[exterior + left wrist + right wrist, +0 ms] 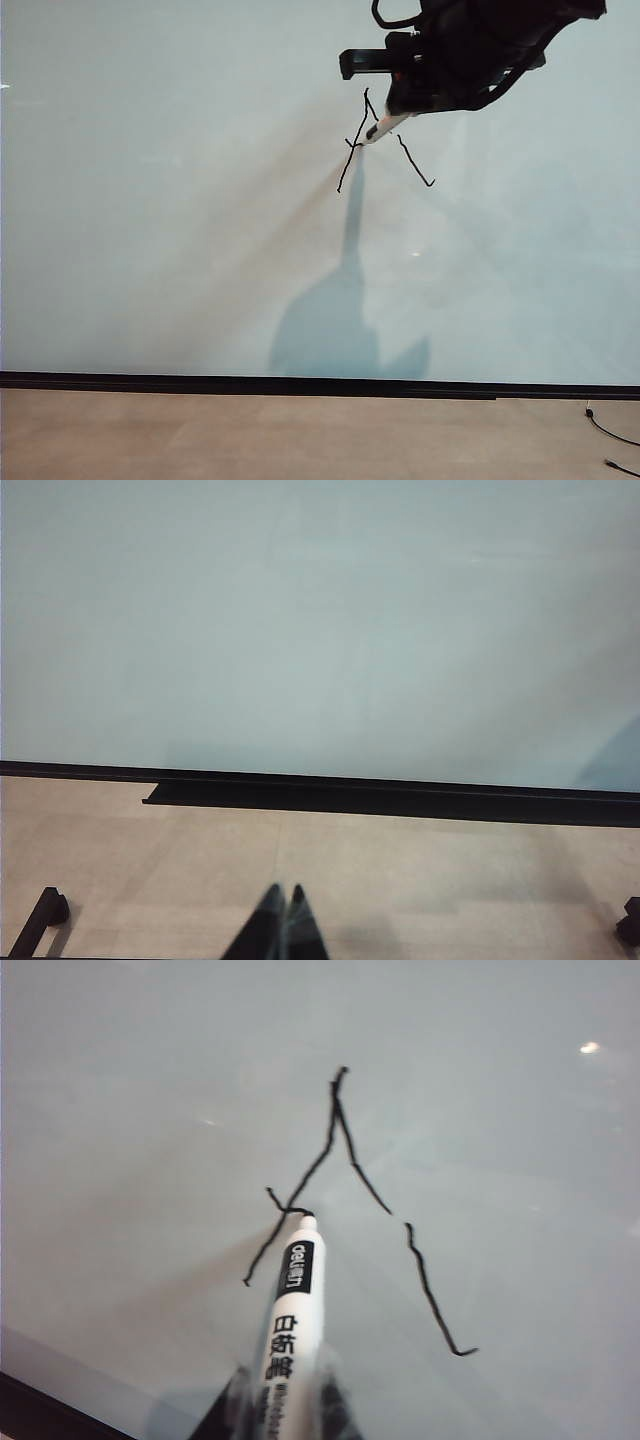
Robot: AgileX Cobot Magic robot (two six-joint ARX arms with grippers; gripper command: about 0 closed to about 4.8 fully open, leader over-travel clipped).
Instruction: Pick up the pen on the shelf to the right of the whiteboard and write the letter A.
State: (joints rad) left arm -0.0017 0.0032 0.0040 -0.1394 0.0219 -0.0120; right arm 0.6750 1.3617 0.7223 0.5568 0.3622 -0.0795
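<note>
Exterior view shows the right arm reaching in from the upper right over the whiteboard (150,200), its right gripper (392,118) angled down toward the board and pinching the pen (382,127); the pen's tip touches the board on the left leg of the letter A (385,140), where a short crossbar stroke begins; right wrist view shows the pen's (292,1310) printed black label and the break in the A's (345,1175) right leg; left wrist view shows the left gripper (283,920) pressed together, empty, low over tan floor (400,880) below the whiteboard's (300,630) black strip.
</note>
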